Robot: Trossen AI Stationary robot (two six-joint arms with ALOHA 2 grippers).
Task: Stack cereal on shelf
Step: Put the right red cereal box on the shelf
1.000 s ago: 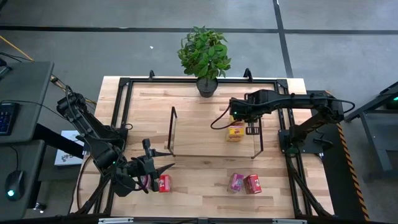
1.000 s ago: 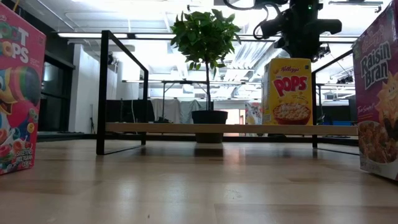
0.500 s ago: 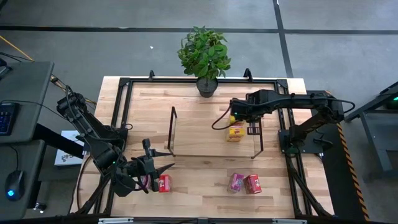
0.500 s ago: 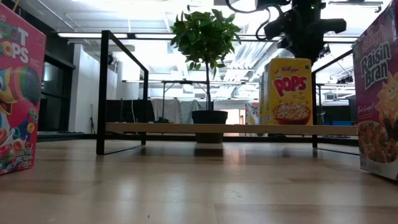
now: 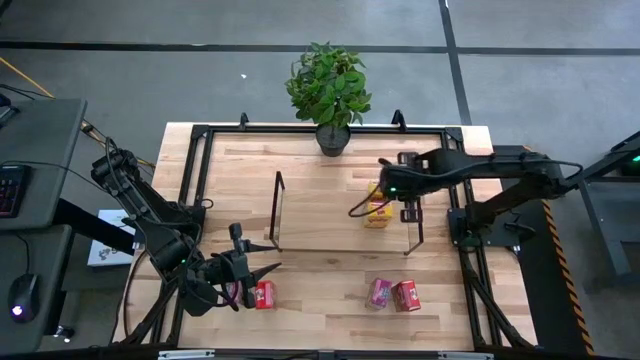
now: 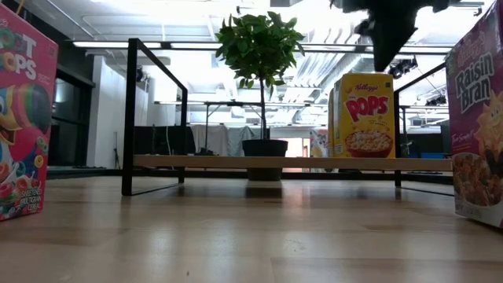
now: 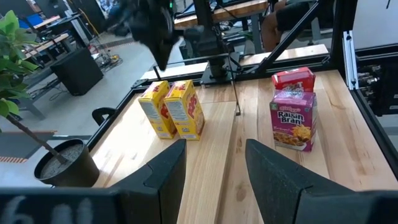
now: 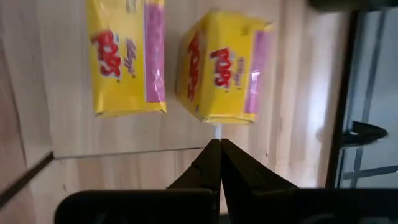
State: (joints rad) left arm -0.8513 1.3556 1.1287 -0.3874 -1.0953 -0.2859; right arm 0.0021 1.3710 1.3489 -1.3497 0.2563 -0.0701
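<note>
**Two yellow boxes on the shelf, four boxes on the table**

Nearest the table's front edge, the left gripper (image 5: 262, 270) rests with fingers parted and empty; a red box (image 5: 264, 294) lies just beside it, a pink box (image 5: 380, 292) and another red box (image 5: 405, 295) well to its side. Farther back, the right gripper (image 8: 220, 155), fingers pressed together and empty, hangs above the shelf (image 5: 330, 215). Both wrist views separate the two yellow boxes (image 8: 127, 59) (image 8: 224, 67) below it. The low view shows them upright.
</note>
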